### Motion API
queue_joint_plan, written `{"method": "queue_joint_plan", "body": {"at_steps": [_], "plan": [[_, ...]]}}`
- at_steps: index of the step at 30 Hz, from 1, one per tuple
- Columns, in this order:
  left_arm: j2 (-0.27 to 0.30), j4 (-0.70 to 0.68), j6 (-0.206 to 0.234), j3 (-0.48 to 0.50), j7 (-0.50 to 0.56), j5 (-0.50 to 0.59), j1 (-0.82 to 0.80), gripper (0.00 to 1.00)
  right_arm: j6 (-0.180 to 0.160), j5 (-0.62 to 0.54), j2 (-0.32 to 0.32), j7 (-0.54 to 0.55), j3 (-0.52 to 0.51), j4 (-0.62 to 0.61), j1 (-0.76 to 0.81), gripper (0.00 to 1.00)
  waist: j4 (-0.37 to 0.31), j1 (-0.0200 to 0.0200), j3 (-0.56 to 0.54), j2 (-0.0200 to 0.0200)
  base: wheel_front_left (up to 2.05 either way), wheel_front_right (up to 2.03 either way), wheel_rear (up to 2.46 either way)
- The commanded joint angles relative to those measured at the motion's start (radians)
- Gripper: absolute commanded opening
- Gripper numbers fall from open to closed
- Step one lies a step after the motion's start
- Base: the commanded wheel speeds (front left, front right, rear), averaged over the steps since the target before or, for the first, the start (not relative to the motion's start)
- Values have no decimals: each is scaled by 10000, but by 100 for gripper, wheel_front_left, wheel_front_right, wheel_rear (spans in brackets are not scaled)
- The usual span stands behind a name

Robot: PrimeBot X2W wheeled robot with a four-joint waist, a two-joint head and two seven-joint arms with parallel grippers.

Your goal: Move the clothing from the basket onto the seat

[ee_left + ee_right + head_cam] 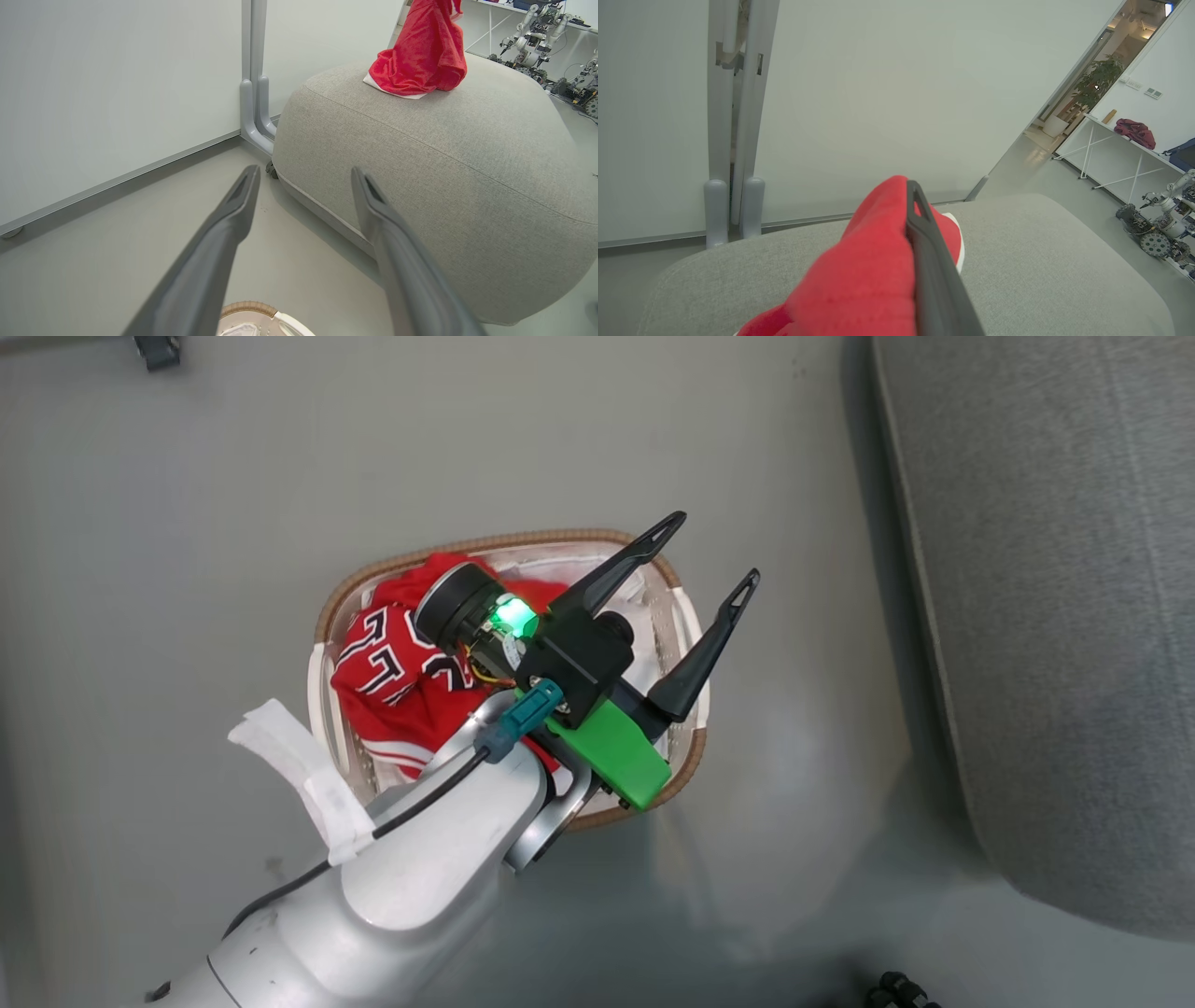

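— The red garment (420, 60) hangs from the right gripper (914, 200), pinched tight, its hem touching the top of the seat (444, 154).
— Then I'd lower a touch and let go there, well in from the edge, so it doesn't slide off.
— And the jersey (383, 672)?
— In the basket (560, 537), left of the seat; the left gripper (714, 549) hangs over it, spread wide, holding nothing.
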Motion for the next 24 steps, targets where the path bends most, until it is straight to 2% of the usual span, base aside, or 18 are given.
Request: {"method": "queue_joint_plan", "body": {"at_steps": [1, 6, 8, 9, 10, 16, 24], "plan": [[11, -48, -10, -53, 32, 130, -233, 100, -12, -232, 39, -135, -190, 83, 107, 0, 484, -2, 723, -1, 0, 0, 0], [-5, -206, -11, -166, 147, 271, -467, 100, -12, -929, 630, -528, -717, 608, 452, 0, 329, -2, 924, -1, 0, 0, 0], [10, -233, -37, -202, 190, 296, -492, 100, -12, -1081, 795, -578, -923, 831, 519, 34, 249, -2, 939, -1, 0, 0, 0], [22, -241, -48, -219, 199, 291, -516, 100, -12, -1191, 897, -623, -1008, 953, 553, 82, 203, -2, 943, -1, 0, 0, 0], [36, -256, -44, -224, 219, 289, -543, 100, -12, -1256, 966, -653, -1059, 1044, 559, 100, 164, -2, 942, -1, 0, 0, 0], [208, -159, -63, -218, 252, 178, -537, 100, -12, -1315, 1131, -1063, -1073, 1737, 747, 100, -40, -2, 784, -1, 0, 0, 0], [557, 74, 121, 187, 57, -123, -286, 100, -12, -639, 1468, -1480, -182, 2056, 1251, 100, -490, -2, 148, -1, 0, 0, 0]]}}
